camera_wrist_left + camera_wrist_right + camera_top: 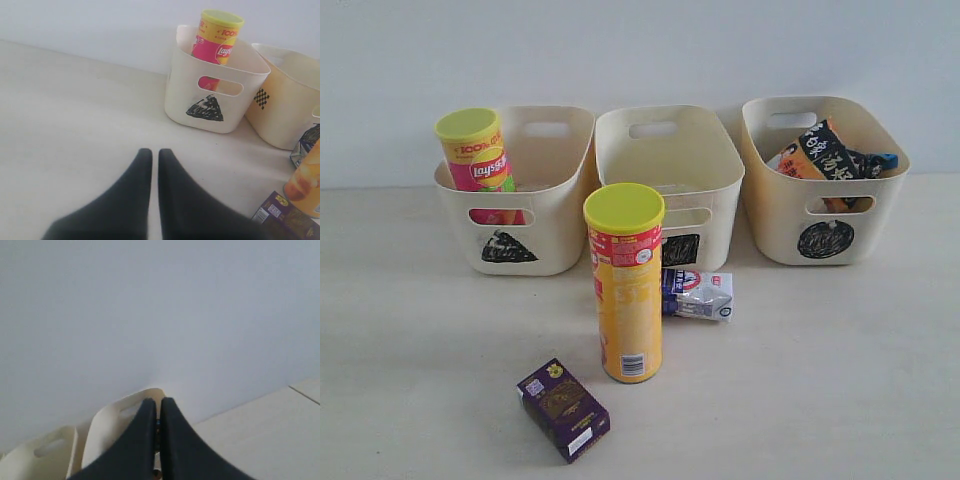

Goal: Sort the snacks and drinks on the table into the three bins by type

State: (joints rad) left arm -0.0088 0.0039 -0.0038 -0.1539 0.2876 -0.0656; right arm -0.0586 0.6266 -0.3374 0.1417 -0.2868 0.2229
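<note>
Three cream bins stand in a row at the back: the triangle bin (558, 215), the square bin (712, 170) and the circle bin (778, 222). A pink chip tube (477, 155) stands in the triangle bin. An orange-black noodle packet (823, 152) and a blue one (880, 160) lie in the circle bin. On the table stand a yellow chip tube (626, 285), with a white-blue pouch (700, 294) lying beside it and a purple box (563, 408) in front. My left gripper (155, 152) is shut and empty over bare table, short of the triangle bin (200, 85). My right gripper (155, 401) is shut, with nothing between its fingers. Neither gripper shows in the exterior view.
A pale wall runs behind the bins. In the left wrist view the square bin (285, 105), the yellow tube (306, 182) and the purple box (282, 216) lie off to one side. In the right wrist view a cream bin's rim (112, 415) shows behind the fingers.
</note>
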